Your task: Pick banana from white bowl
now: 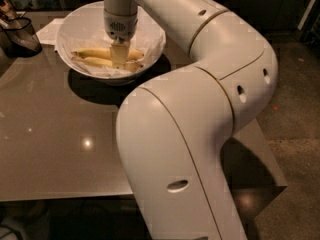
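**Hand down in the bowl, over the bananas**

The white arm [200, 134] fills the picture from 6 o'clock up to 12 o'clock and bends back toward 11 o'clock. Under it lies the grey, shiny bench [60, 149]. The white bowl [65, 29] stands on the bench at 11 o'clock, lined with crumpled paper [150, 39]. A dark mesh basket [20, 34] stands at 10 o'clock, near the bowl but apart from it. A flat white sheet [50, 30] lies between them, and its edge goes under the bowl.

Two bananas lie side by side in the bowl, from 9 to 3 o'clock. The banana [92, 53] is the longer one, on the 12 o'clock side. The other banana [97, 62] lies just beside it at 6 o'clock.

The hand [120, 56] points straight down into the bowl and covers the middle of the banana. The hand is part open, but it is not possible to tell if it holds anything.
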`<action>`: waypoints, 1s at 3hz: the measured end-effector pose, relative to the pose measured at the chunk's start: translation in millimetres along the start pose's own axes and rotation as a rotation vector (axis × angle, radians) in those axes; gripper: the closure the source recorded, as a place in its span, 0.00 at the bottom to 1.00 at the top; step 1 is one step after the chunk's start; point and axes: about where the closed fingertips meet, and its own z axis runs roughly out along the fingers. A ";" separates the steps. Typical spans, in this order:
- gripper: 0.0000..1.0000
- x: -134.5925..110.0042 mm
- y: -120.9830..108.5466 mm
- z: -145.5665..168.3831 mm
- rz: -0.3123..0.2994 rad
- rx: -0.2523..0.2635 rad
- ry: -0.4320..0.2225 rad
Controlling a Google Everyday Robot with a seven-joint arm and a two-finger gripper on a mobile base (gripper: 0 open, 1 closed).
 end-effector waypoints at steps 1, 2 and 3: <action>0.47 -1.6 -0.7 6.3 -0.004 -0.015 -0.006; 0.47 -3.1 -0.8 13.0 -0.009 -0.030 -0.009; 0.47 -3.5 -2.3 19.2 -0.011 -0.041 -0.007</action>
